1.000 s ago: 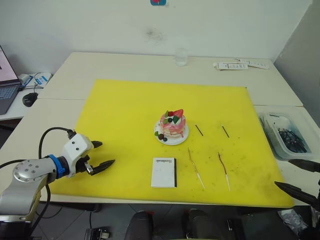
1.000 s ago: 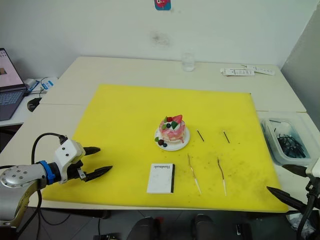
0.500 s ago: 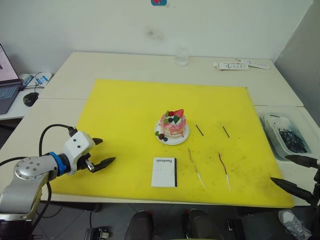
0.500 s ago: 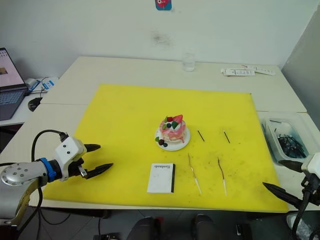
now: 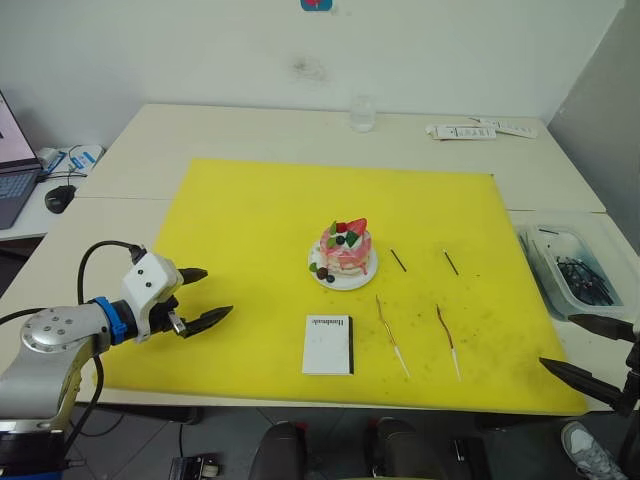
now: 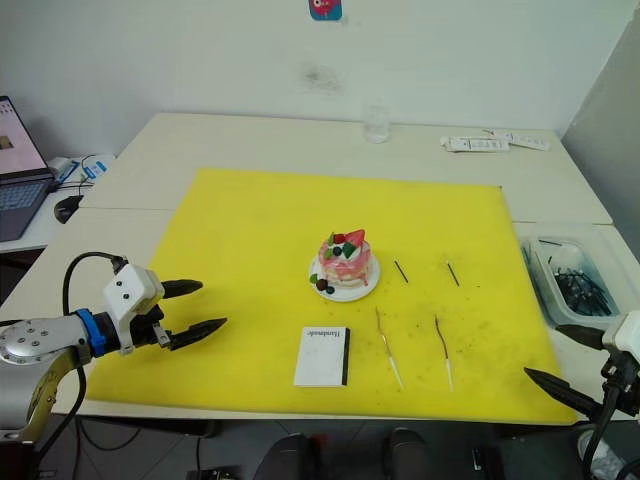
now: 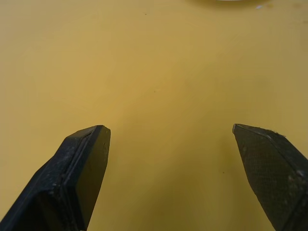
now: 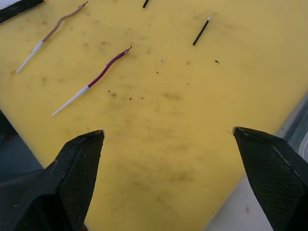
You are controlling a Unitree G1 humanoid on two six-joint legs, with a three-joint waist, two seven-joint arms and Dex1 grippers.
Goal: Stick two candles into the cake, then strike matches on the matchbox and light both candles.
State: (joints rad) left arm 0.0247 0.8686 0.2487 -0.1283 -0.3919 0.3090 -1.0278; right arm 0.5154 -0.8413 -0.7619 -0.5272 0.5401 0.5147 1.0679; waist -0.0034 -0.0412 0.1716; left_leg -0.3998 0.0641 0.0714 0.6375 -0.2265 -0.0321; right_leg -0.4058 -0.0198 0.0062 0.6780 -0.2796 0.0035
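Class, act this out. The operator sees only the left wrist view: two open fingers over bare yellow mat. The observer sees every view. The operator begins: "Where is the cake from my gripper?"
Observer: The cake sits mid-mat, to the right of your left gripper and a little farther from the robot.
Operator: Are the candles in it yet?
Observer: No. Both candles lie flat on the yellow mat, right of the matchbox.
Operator: And the other arm?
Observer: The right gripper hovers open at the mat's near right corner, holding nothing.
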